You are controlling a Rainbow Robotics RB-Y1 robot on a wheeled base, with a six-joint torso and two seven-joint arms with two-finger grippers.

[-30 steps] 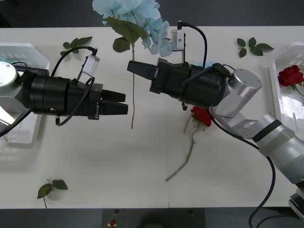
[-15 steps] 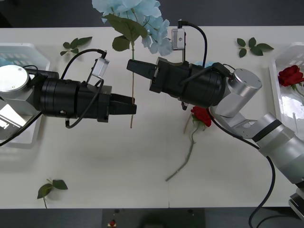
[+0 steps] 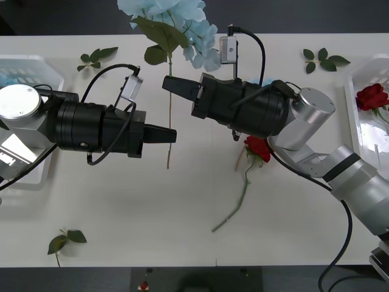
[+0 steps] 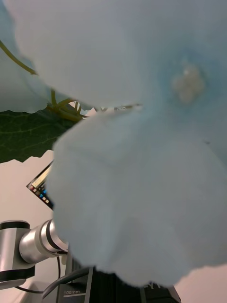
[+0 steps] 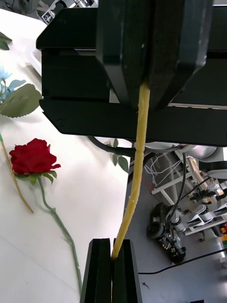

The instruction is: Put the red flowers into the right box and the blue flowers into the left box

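Pale blue hydrangea-like flower (image 3: 176, 24), one item, held above the far middle of the white tabletop (image 3: 152, 207); its thin stem (image 3: 169, 115) hangs down toward the near side. Right gripper (image 3: 173, 86): black fingers clenched on the upper stem just below the big green leaf (image 3: 159, 35). Left gripper (image 3: 172, 136): black fingers pinched on the same stem lower down, the stem's tip sticking out past them; in the left wrist view the yellowish stem (image 5: 136, 175) runs from the left fingers (image 5: 98, 270) up into the right gripper's closed fingers. Petals of the bloom (image 4: 142, 142) crowd the right wrist view. Red rose (image 3: 258, 149), one, lying on the tabletop partly under the right arm, stem trailing toward the near edge. Second red rose (image 3: 371, 97) lying in the right box (image 3: 354, 79). Left box (image 3: 36, 64) at the left edge, behind the left arm. Loose leaf sprigs: far left (image 3: 96, 58), far right (image 3: 324, 59), near left (image 3: 65, 238).
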